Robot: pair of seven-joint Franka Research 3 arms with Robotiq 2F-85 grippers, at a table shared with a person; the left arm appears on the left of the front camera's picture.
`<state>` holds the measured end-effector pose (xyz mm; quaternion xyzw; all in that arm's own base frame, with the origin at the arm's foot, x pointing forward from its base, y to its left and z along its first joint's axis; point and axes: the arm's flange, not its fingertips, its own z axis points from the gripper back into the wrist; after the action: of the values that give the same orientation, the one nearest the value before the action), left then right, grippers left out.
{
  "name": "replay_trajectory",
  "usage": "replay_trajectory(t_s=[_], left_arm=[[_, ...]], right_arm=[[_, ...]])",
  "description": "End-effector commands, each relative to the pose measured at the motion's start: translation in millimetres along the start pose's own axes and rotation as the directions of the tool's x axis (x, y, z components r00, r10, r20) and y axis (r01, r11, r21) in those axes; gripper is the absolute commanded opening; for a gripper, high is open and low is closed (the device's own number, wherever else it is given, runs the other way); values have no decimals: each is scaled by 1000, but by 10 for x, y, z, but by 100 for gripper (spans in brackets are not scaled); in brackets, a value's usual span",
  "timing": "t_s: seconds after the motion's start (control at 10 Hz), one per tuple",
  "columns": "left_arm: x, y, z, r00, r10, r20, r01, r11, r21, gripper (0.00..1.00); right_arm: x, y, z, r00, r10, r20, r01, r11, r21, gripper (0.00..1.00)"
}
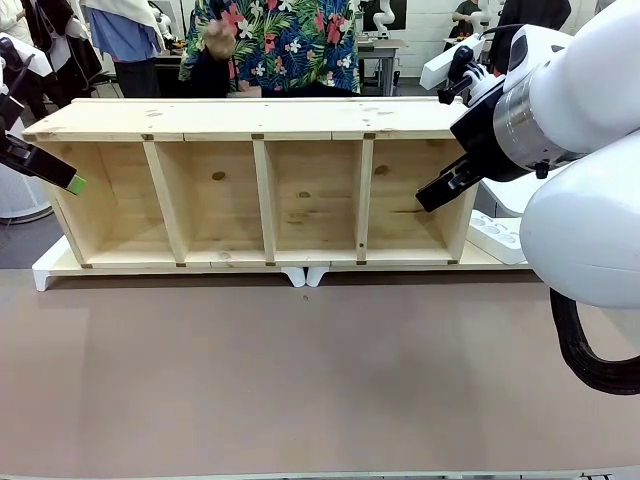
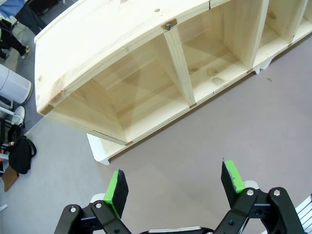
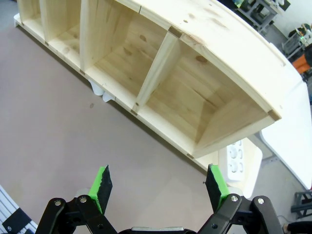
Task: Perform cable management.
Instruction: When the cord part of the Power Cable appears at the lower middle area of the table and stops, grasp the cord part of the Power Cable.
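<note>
The left jaws and right jaws gape empty near the shelf (image 1: 260,118). The cable likely handles limp and light; grip just behind its plug.

No writing, label, brand mark or number can be read anywhere. The wooden shelf (image 1: 260,120), the white power strip (image 1: 497,238) near the table's right edge and the brown table top (image 1: 300,380) are plain. The left gripper (image 2: 171,175) and the right gripper (image 3: 158,178) bear no legible print.
</note>
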<state>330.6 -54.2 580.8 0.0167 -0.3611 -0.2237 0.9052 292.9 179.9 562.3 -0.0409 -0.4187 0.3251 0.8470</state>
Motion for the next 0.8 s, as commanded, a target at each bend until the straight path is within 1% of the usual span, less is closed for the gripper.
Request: replay_trajectory(t_s=[0.0, 0.7], left_arm=[[6, -5, 12, 1000, 0, 7, 0, 1000, 3, 100], [6, -5, 12, 1000, 0, 7, 0, 1000, 3, 100]], right_arm=[[-1, -8, 4, 1000, 5, 0, -5, 1000, -4, 100], [-1, -8, 4, 1000, 5, 0, -5, 1000, -4, 100]])
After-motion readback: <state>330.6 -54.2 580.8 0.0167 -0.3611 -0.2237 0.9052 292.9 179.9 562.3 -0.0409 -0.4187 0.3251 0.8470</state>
